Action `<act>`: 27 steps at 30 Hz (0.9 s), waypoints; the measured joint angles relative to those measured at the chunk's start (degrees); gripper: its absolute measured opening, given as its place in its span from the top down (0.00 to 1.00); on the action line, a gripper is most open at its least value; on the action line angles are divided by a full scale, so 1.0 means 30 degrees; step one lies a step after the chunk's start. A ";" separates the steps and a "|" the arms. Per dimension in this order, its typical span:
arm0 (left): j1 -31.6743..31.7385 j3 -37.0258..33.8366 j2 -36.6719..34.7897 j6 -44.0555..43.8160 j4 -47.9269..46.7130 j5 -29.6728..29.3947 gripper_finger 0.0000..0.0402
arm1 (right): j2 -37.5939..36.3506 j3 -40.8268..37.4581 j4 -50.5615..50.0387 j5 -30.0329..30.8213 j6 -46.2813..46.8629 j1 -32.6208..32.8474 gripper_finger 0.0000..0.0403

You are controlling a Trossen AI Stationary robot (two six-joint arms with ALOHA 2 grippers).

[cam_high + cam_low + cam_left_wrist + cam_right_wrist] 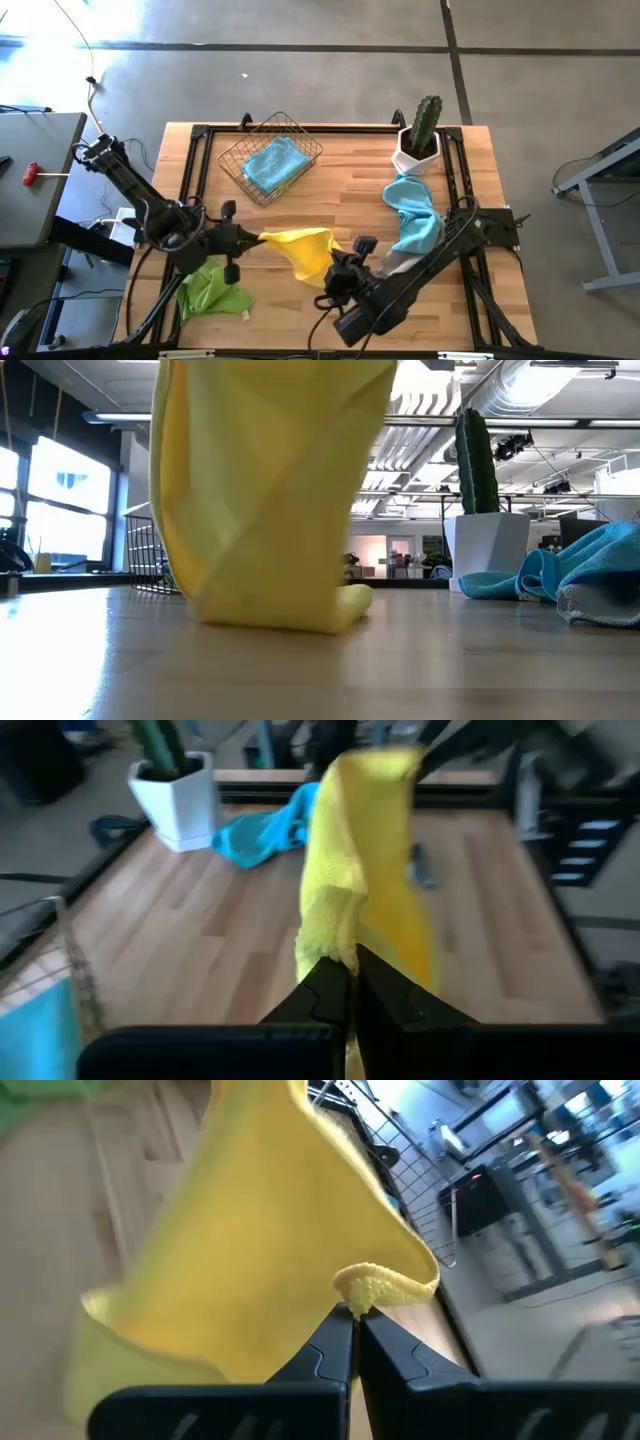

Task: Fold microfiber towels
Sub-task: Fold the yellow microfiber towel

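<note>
A yellow microfiber towel (305,250) hangs between my two grippers over the table's near middle, and both are shut on it. My left gripper (258,238) is at the towel's left end. My right gripper (338,270) is at its right end. In the low view the towel (270,490) hangs down, its lower end (300,615) resting on the table. A lime green towel (210,290) lies crumpled at the near left. A light blue towel (412,215) lies at the right, over a grey one (400,264). Another blue towel (275,165) lies in the wire basket. My left gripper pinches a bunched edge of the yellow towel (325,935) between its two fingers, coming in from the table's left and slanting a little downward. The cloth stretches away from the fingers toward the other arm. How many layers it holds, I cannot tell. My right gripper pinches a bunched corner of the yellow towel (372,1285) between its two fingertips, coming in from the table's near right and slanting down. The cloth spreads away beyond the fingers and sags below them. Its lower end touches the table.
A wire basket (270,155) stands at the far middle. A cactus in a white pot (420,135) stands at the far right corner. Bare wood lies between the basket and the yellow towel. Black rails (200,160) run along the table's edges.
</note>
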 joint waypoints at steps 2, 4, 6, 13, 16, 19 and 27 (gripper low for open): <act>-0.0097 0.0000 -0.0407 -0.0013 -0.0418 0.0673 1.00 | 0.0473 0.0000 -0.0001 0.0031 -0.0368 -0.0033 1.00; -0.0122 0.0000 -0.0504 -0.0315 -0.0930 0.1506 1.00 | 0.0746 0.0000 0.0006 -0.0269 -0.1061 -0.0090 1.00; -0.0122 0.0000 -0.0493 -0.0830 -0.1415 0.2156 1.00 | 0.0799 0.0000 -0.0003 -0.0526 -0.1669 -0.0070 1.00; 0.0427 -0.0015 0.0246 -0.1019 -0.1603 0.2398 1.00 | 0.0301 -0.0185 0.0070 -0.0179 -0.3423 -0.0012 1.00; 0.0815 -0.0015 0.0518 -0.1016 -0.1607 0.2478 1.00 | -0.0399 -0.2838 0.0078 -0.0139 -0.2510 -0.0126 1.00; 0.1249 -0.0007 0.0823 -0.0886 -0.1439 0.2756 1.00 | -0.2194 -0.7474 0.0012 -0.0103 0.1071 -0.0192 1.00; 0.3271 -0.0007 0.1840 0.2309 -0.0628 0.3289 1.00 | -0.8101 -1.7086 0.3736 0.1154 0.7973 -0.0005 1.00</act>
